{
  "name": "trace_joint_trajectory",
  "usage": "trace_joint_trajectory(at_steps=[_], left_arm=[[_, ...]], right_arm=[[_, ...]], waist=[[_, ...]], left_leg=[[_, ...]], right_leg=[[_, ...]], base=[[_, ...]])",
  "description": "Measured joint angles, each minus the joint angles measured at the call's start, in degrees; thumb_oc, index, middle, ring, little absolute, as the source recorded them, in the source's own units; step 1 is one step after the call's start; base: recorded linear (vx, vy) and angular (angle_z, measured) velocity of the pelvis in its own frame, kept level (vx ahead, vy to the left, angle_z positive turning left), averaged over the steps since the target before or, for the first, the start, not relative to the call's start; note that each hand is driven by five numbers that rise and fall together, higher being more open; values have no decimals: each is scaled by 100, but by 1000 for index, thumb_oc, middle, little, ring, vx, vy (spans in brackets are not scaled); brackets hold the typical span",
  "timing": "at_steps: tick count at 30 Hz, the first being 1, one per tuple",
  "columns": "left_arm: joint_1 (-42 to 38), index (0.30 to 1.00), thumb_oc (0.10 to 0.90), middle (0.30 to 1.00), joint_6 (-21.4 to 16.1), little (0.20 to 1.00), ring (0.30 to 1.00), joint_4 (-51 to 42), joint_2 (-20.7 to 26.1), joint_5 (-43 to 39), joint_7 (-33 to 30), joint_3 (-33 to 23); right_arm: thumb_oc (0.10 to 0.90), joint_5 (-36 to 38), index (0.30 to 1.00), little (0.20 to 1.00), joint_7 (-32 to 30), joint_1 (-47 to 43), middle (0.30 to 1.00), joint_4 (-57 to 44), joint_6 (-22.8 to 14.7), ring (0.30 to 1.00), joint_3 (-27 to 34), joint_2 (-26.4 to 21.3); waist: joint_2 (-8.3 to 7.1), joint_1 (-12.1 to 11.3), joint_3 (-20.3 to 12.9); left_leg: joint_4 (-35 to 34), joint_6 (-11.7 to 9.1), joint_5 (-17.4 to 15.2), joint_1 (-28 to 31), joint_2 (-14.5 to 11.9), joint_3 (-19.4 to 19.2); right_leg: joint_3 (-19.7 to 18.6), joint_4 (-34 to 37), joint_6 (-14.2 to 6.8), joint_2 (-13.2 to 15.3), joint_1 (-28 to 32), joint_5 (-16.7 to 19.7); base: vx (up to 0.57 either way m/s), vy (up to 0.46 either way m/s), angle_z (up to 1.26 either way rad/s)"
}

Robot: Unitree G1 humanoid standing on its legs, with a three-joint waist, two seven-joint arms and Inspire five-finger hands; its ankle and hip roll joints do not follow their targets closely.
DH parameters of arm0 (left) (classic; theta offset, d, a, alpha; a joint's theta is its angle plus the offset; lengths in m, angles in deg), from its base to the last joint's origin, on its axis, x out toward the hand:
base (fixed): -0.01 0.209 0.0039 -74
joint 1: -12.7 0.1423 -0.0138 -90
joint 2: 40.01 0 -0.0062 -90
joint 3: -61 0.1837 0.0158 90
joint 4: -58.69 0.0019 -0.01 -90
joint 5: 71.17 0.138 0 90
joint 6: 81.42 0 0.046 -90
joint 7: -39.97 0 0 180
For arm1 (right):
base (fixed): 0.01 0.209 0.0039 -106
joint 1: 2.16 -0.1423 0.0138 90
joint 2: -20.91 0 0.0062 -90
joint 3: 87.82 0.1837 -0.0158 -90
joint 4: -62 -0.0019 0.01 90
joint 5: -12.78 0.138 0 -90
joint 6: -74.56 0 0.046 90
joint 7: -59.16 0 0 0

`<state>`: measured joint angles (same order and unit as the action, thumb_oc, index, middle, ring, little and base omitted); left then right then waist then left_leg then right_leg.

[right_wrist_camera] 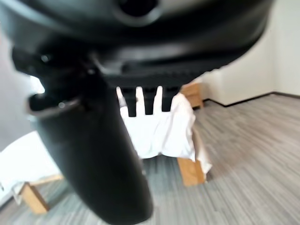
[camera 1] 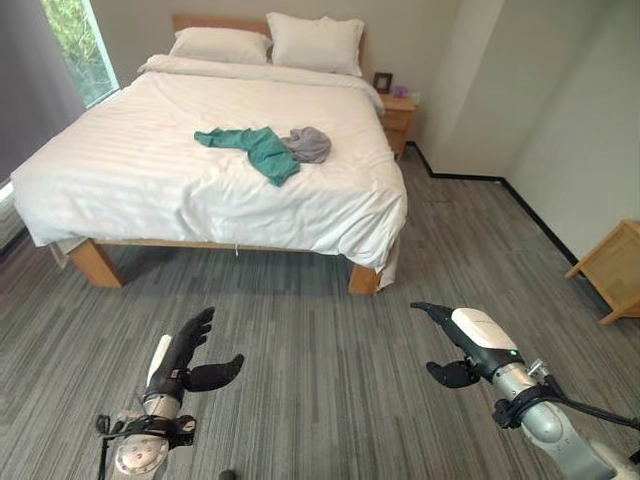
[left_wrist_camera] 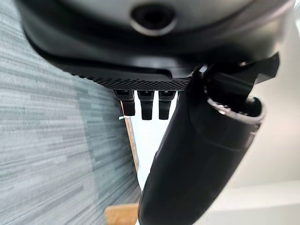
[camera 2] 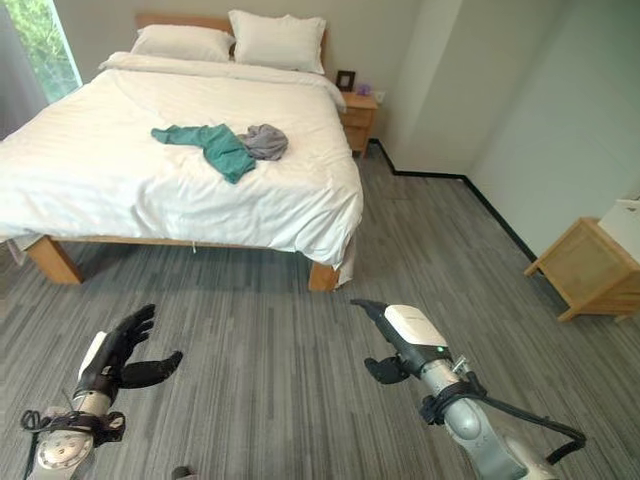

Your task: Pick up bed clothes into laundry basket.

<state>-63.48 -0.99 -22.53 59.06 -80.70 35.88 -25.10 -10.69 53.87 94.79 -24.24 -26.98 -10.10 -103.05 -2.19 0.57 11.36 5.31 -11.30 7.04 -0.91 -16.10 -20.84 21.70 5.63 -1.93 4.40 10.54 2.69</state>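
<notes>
My left hand (camera 1: 185, 362): fingers straight and spread, thumb out to the side, holding nothing, hovering over the grey floor (camera 1: 320, 340) well short of the bed (camera 1: 200, 180).
My right hand (camera 1: 462, 345): fingers stretched forward, thumb apart, empty, also over the floor, off the bed's near corner.
Green garment (camera 1: 250, 147): lying crumpled on the bed's white cover, about the middle.
Grey garment (camera 1: 308, 144): bunched, touching the green garment, on its side nearer the nightstand (camera 1: 397, 118).
Pillows (camera 1: 270, 42): two, at the bed's head.

No legible text, label or number; picture frame (camera 1: 383, 82) perhaps too small.
</notes>
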Motion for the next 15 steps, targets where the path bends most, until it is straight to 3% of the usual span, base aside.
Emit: trace_joint_trajectory(at_steps=[1,2,3,4,5,6,7,8,10,13,14,15], left_arm=[[0,900,800,900,-1,900,900,-17,-70,0,1,56],[-2,900,800,900,-1,900,900,-23,-109,2,3,93],[-52,900,800,900,-2,900,900,7,-90,2,5,86],[-97,900,800,900,8,900,900,25,-81,1,-9,21],[-132,900,800,900,7,900,900,11,-75,1,-10,-21],[-164,900,800,900,14,900,900,18,27,1,-28,-171],[-155,900,800,900,43,900,900,26,95,0,-39,-199],[-143,900,800,900,79,900,900,25,199,1,-49,-195],[-130,900,800,900,114,900,900,0,212,12,-59,-111],[-415,900,800,900,119,900,900,-36,283,80,-37,118],[-571,900,800,900,122,900,900,-73,271,91,-25,273],[-701,900,800,900,122,900,900,-85,281,131,-23,311]], right_arm=[[800,0,900,900,-1,-55,900,-12,-4,900,4,-109],[800,0,900,900,-1,-166,900,-12,-15,900,9,-233],[800,-1,900,900,-5,-216,900,7,-10,900,23,-212],[800,-1,900,900,0,-272,900,11,-1,900,-11,-216],[800,-1,900,900,0,-283,900,10,-1,900,-16,-217],[800,-3,900,900,0,-379,900,8,-9,900,-74,-97],[800,-3,900,900,0,-381,900,7,-24,900,-85,-4],[800,-5,900,900,11,-386,900,-9,-27,900,-74,153],[800,-6,900,900,1,-431,900,-18,-42,900,-98,181],[800,-24,900,900,7,-542,900,24,-9,900,-88,157],[800,-36,900,900,9,-575,900,54,33,900,-102,121],[800,-67,900,900,9,-609,900,49,51,900,-121,119]], waist=[[-10,-14,12],[113,-33,2],[64,-1,47],[30,23,62],[-30,13,80],[-231,-13,116],[-312,-16,101],[-439,-39,37],[-410,-122,-205],[-467,-89,-351],[-380,33,-362],[-305,85,-321]], left_leg=[[-132,-49,7,1,138,-112],[-300,16,-78,7,253,-225],[-382,165,-114,-40,335,-265],[-527,155,-105,11,447,-376],[-589,153,-96,56,515,-429],[-428,547,-169,54,524,-552],[-279,643,-237,66,506,-554],[-87,552,-368,129,534,-536],[10,637,-578,41,453,-729],[-398,760,-527,176,832,-937],[-670,967,-503,312,913,-995],[-745,1033,-545,374,914,-1050]], right_leg=[[-49,0,-17,88,-102,-1],[-209,1,-46,105,-195,17],[-327,10,-111,180,-221,90],[-388,11,-141,288,-236,124],[-477,10,-190,321,-268,119],[-467,8,-272,371,-233,157],[-475,9,-257,389,-156,167],[-651,-50,-387,407,-111,-18],[-896,-141,-385,434,-299,-98],[-946,-504,-750,690,-609,-198],[-928,-962,-865,723,-813,-113],[-943,-1721,-1038,825,-1209,-129]], base=[[265,66,-1],[298,62,-22],[313,68,-1],[250,36,11],[327,60,3],[820,150,-8],[849,167,-13],[663,133,-17],[330,89,-47],[320,165,-26],[358,192,-18],[354,173,-20]])
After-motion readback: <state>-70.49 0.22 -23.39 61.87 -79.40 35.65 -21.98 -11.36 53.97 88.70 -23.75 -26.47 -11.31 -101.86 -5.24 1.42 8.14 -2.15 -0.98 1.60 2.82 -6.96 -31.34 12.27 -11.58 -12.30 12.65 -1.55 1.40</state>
